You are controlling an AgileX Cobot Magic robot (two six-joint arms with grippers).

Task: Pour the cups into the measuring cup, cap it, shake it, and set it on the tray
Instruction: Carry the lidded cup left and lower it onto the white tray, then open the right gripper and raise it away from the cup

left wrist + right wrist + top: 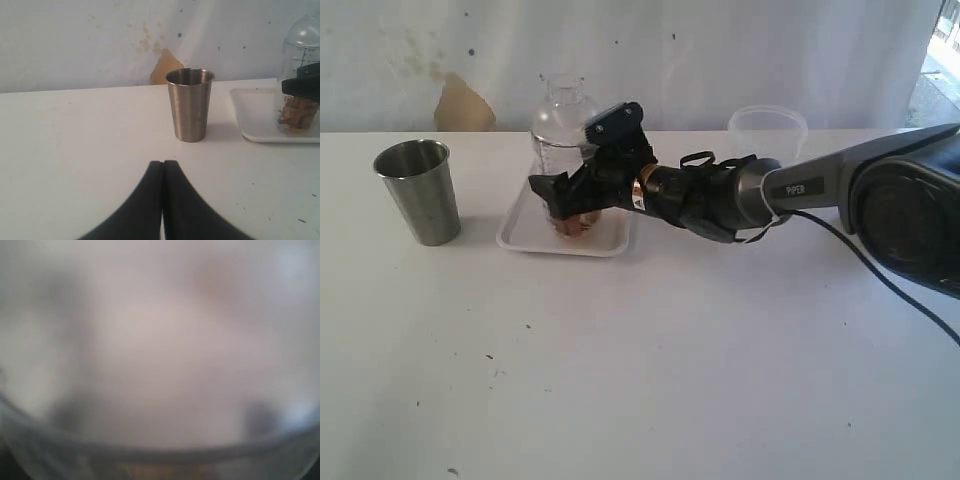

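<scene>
The clear measuring cup (560, 125) stands on the white tray (520, 235) with a clear dome lid (563, 90) on top and brown pieces in its bottom. My right gripper (560, 195) reaches across and has its black fingers shut around the cup's lower part. The cup's wall (160, 365) fills the right wrist view as a blur. The steel tumbler (418, 190) stands upright left of the tray, also in the left wrist view (190, 105). My left gripper (162, 162) is shut and empty, well short of the tumbler. The wooden cup is out of view.
A frosted translucent container (767, 128) stands at the back right near the wall. A tan patch (463, 105) shows behind the table's far edge. The right arm (800, 190) stretches across the table's right half. The tray's corner (250, 115) lies right of the tumbler.
</scene>
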